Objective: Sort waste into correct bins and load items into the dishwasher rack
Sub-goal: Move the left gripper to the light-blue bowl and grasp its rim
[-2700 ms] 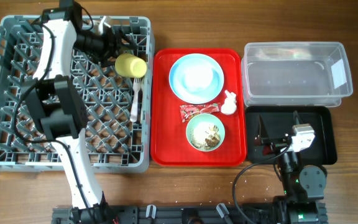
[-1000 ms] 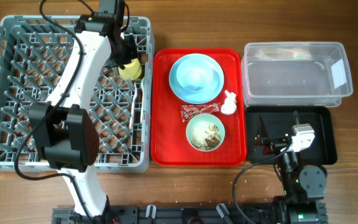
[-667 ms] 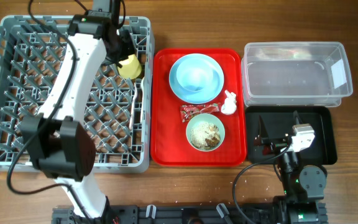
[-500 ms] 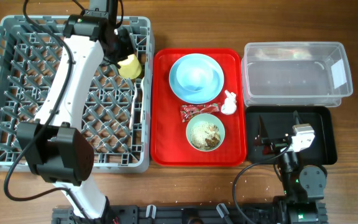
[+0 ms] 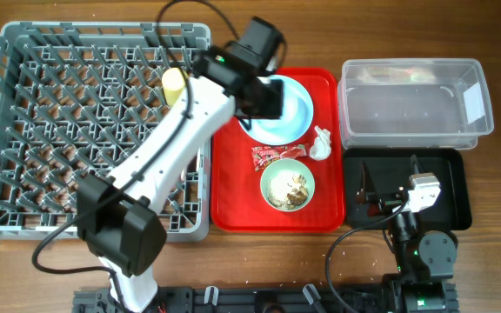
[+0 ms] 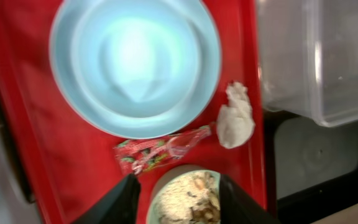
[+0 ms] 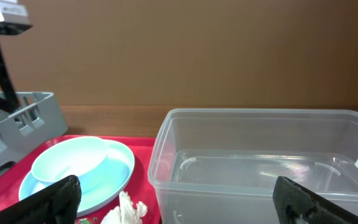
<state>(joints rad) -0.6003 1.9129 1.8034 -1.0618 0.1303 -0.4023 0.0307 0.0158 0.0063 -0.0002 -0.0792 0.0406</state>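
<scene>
Brown wooden surface point(image 5: 494, 261), viewed from above. A grey-blue rack point(image 5: 103, 30) is placed at the left, a red tray point(image 5: 233, 200) in the middle, a clear tub point(image 5: 407, 104) at the far right, and a black tray point(image 5: 450, 210) just in front of the tub. A yellow cup point(image 5: 174, 84) is seated in the rack near its right edge, at the far end; whether it is upright cannot be told. On the red tray a pale blue plate point(image 6: 135, 62) is set at the far end, and a white tissue point(image 6: 235, 118) is laid just beside its rim. A red wrapper point(image 6: 157, 149) is found between plate and bowl point(image 5: 266, 196). The bowl is filled with crumbly food scraps point(image 6: 188, 199). The left arm is stretched across the rack. The left hand point(image 6: 178, 186) is held above the tray, fingers parted, nothing gripped. The right hand point(image 7: 178, 199) is positioned over the black tray, fingers spread wide, nothing held.
</scene>
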